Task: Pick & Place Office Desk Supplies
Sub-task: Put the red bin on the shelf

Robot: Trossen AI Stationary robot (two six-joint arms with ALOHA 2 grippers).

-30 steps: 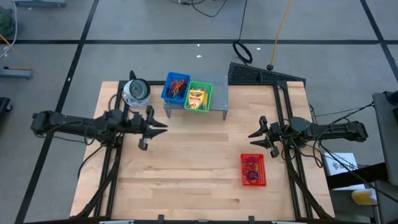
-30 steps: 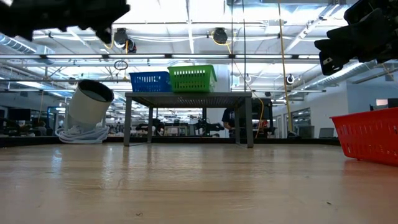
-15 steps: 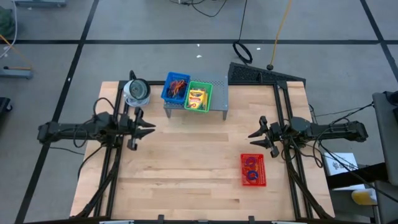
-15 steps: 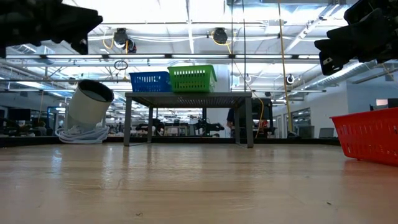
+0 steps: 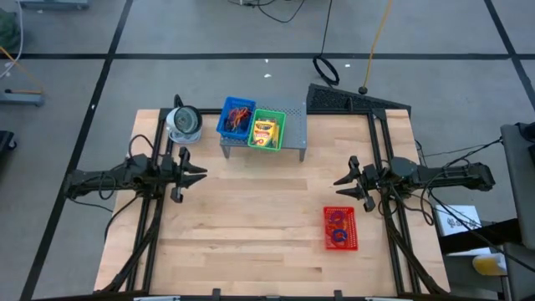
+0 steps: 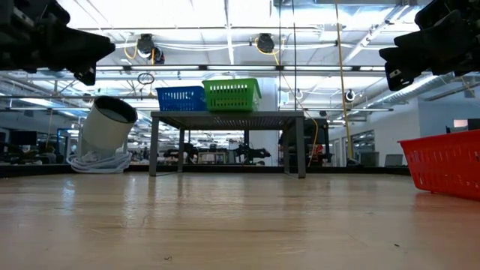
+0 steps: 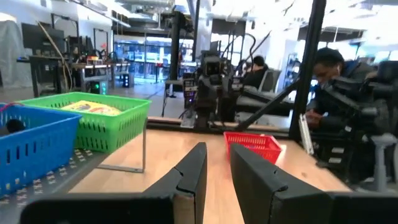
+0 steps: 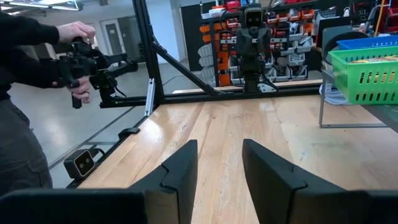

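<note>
Wooden table (image 5: 251,226), both arms hovering. Left gripper (image 5: 197,173) partly open, empty, near blue basket (image 5: 235,118) of rubber bands and green basket (image 5: 267,130) of crayon boxes. Right gripper (image 5: 341,181) likewise open, empty, near red basket (image 5: 340,228). Likely between picks; next needs a reach into a basket.

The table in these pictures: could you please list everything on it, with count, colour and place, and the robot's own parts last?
Table: one, light wood.
Shelf: one, grey perforated metal, far edge of the table.
Blue basket: one, on the shelf, holding rubber-band loops.
Green basket: one, on the shelf beside the blue one, holding a yellow crayon box.
Red basket: one, on the table near the right arm, with loops inside.
Round white-grey object: one, far left corner.
Left claw: dark, empty, fingers slightly apart, above the table's left side.
Right claw: dark, open, empty, above the right side.
</note>
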